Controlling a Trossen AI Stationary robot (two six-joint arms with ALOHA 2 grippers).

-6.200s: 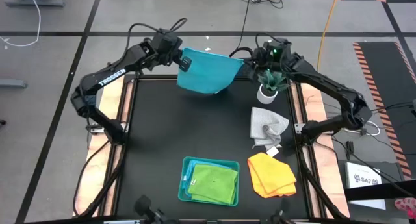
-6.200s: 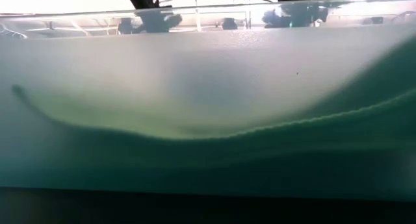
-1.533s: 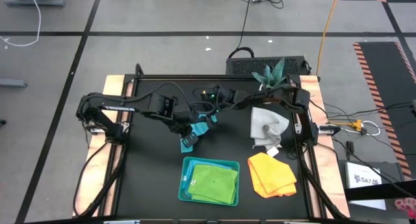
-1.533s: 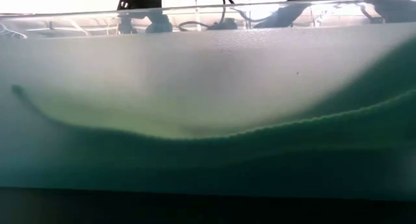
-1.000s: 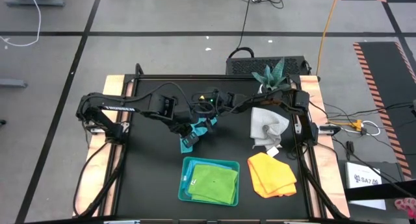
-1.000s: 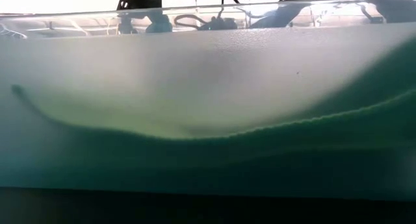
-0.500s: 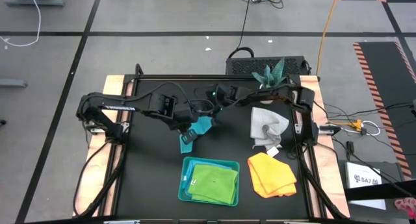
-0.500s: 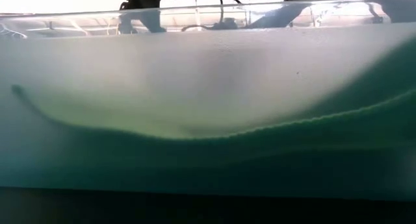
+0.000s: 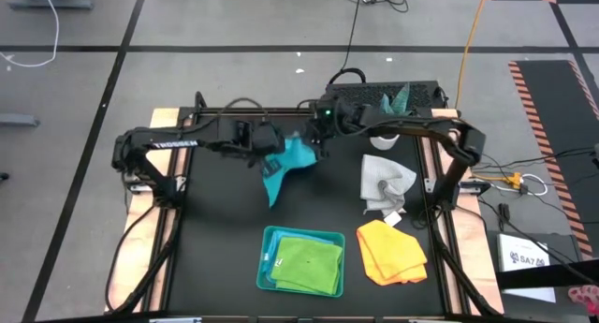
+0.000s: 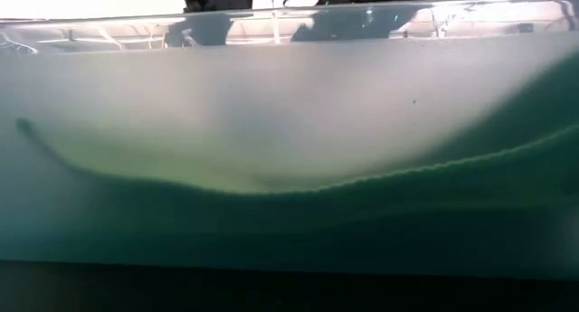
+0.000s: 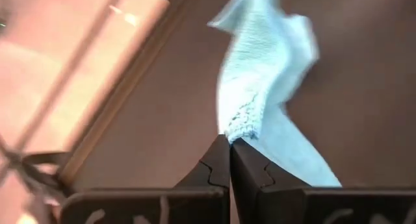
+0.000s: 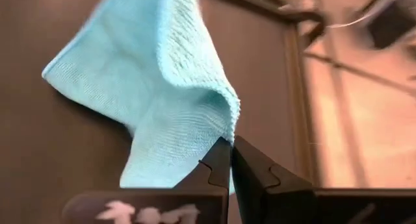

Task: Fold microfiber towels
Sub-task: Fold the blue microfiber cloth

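**Both hands pinch one turquoise towel above the bench**

Nearest the front edge of the bench sits the teal tray, and there's the lime green towel lying folded inside it. Just beside the tray, to the right, the yellow-orange towel lies rumpled on the dark surface. A little farther back on that side, the pale grey-white towel is spread loosely, apart from the yellow one.

Now to the action, farther back, around the middle of the bench: the turquoise towel hangs between the two arms, bunched, with a long tail drooping toward the front. The left hand is clamped tight on one edge of it — the left wrist view shows the fingers pressed together right on the cloth's corner. The right hand has its fingers closed on another corner, the fabric draping away from them in folds.

At the far edge, behind the right arm, a small potted plant stands by the bench's back rail. The low view is filled by a blurred greenish surface, nothing clear in it.
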